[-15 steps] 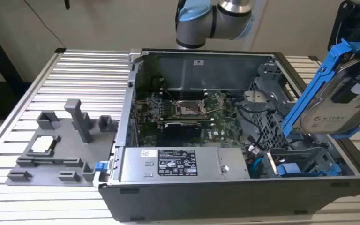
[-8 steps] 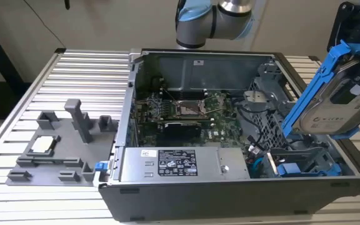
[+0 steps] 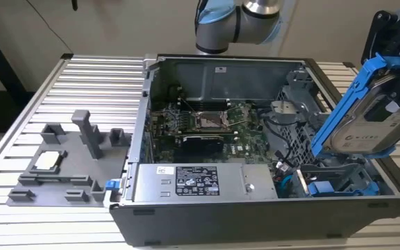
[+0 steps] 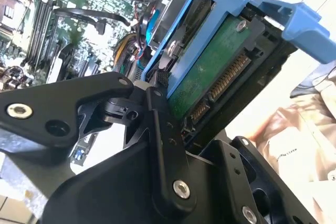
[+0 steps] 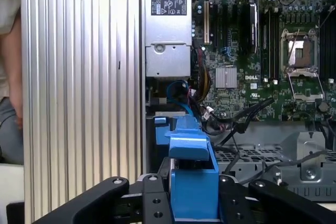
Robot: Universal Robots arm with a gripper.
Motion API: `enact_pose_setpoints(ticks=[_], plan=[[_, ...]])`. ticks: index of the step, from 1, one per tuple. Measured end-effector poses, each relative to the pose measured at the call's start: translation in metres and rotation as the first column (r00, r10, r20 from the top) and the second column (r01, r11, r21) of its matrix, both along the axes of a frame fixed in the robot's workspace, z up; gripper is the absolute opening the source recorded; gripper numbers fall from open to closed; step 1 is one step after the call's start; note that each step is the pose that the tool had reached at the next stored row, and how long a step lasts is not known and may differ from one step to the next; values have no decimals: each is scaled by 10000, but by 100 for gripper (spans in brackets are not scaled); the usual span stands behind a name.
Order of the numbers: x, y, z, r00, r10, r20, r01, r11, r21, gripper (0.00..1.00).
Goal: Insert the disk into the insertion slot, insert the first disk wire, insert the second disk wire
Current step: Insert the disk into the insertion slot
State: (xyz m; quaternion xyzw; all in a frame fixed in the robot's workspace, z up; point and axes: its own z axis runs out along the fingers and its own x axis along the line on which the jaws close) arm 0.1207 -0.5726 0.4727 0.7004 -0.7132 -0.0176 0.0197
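The disk (image 3: 366,127), silver-grey with a white label in a bright blue carrier (image 3: 345,104), hangs tilted above the exterior view's right end of the open computer case. My black gripper (image 3: 395,88) is shut on it. The second wrist view shows the disk's green underside (image 4: 210,72) clamped in the gripper (image 4: 202,85). In the first wrist view the blue carrier (image 5: 191,177) sits in the gripper (image 5: 191,198). Below the disk lies the insertion slot (image 3: 335,179) in the grey perforated drive cage (image 5: 252,158). Blue cables (image 5: 178,90) lie beside the cage.
A silver labelled power supply (image 3: 186,182) fills the case's near side, with the motherboard (image 3: 200,125) behind it. A grey fixture (image 3: 68,161) holding a small white-topped chip (image 3: 49,160) stands at the exterior view's left. A person is beyond the table's edge, away from the case.
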Motion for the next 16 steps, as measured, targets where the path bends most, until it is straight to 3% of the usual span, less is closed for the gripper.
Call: enact_pose_setpoints(ticks=[3, 5, 16], plan=[[15, -5, -28, 9999, 3, -143, -3, 10000, -2, 33], [25, -9, -54, 9998, 9, -187, -9, 10000, -1, 33], [62, -14, -137, 9998, 103, -190, -103, 9999, -2, 33]])
